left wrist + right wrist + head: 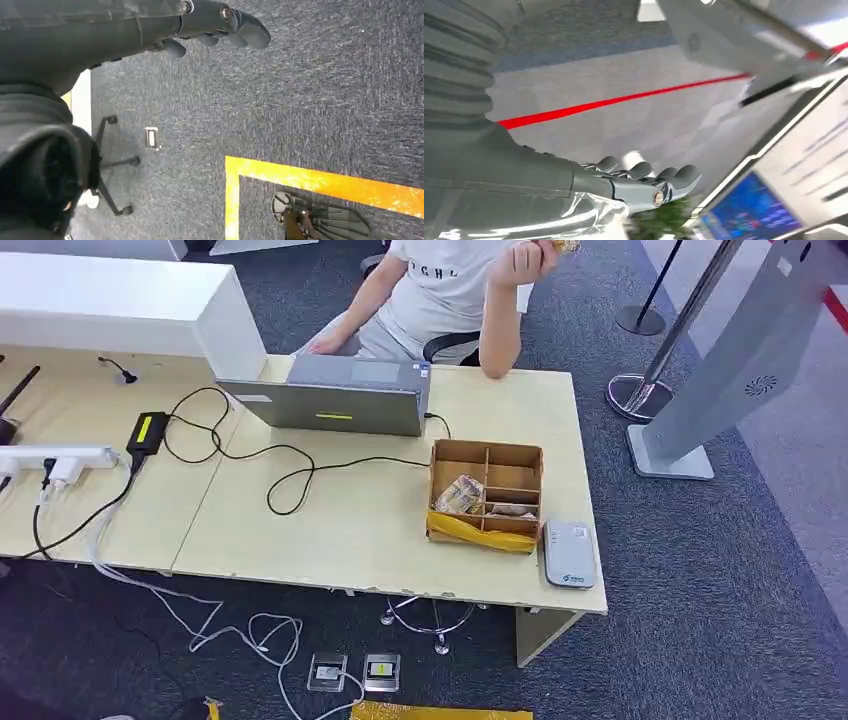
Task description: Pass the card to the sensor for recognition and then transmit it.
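Observation:
A flat grey-white sensor (569,553) lies at the desk's front right corner. Just left of it stands a brown cardboard box (486,494) with compartments, holding wrapped items and a yellow strip along its front; I cannot make out a card. My left hand (220,25) hangs over dark carpet, fingers stretched out and holding nothing. Fingers extended, my right hand (644,182) is bare too, with a pale floor and a red line behind it.
A person (440,290) sits behind the wooden desk (330,530) at a grey laptop (335,395). Black cables, a power strip (60,458) and an adapter lie on the left. A grey kiosk (740,370) and stanchion stand at right. Yellow floor tape (320,180) and a chair base (112,170) lie below.

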